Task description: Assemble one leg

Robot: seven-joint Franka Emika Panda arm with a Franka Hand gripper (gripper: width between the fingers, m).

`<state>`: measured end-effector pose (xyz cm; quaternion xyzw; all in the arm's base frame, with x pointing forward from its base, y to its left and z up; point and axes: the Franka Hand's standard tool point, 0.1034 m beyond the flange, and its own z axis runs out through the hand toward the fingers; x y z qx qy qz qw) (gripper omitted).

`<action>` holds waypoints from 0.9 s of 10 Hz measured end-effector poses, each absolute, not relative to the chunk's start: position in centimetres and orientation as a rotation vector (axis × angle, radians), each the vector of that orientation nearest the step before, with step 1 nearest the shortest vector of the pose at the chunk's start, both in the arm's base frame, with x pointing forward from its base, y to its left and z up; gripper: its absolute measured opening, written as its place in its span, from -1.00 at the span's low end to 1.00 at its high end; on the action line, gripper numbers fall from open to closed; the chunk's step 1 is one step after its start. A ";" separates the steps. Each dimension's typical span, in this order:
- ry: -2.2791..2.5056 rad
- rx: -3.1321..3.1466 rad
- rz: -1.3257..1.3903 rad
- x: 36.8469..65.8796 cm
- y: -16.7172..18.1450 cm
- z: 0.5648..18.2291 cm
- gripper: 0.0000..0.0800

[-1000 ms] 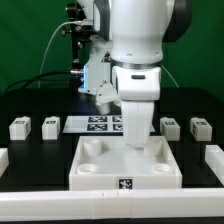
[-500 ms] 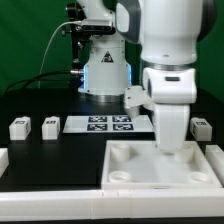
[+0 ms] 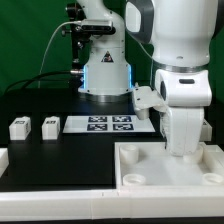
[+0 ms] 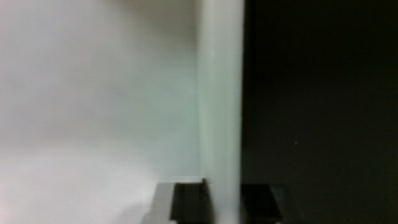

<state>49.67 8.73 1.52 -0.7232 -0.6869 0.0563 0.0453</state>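
At the exterior view's left, two of the small white blocks stand on the black table (image 3: 60, 160). The left leg (image 3: 18, 128) has the second leg (image 3: 49, 127) just beside it, and both are well apart from the arm (image 3: 180, 60). The marker board (image 3: 105, 124) lies flat in the middle. At the exterior view's right, the arm reaches down into the large white slab (image 3: 170, 184) with round sockets. In the wrist view the pincer (image 4: 221, 200) is pinching the thin white wall of the slab, with one dark finger (image 4: 185, 202) on each side.
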 end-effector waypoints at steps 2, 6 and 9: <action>-2.097 -2.209 0.173 49.7 8.7 1.5 -0.82; -2.070 -2.261 0.152 50.4 9.1 2.6 -0.08; -2.010 -2.357 0.137 50.5 9.2 5.4 0.58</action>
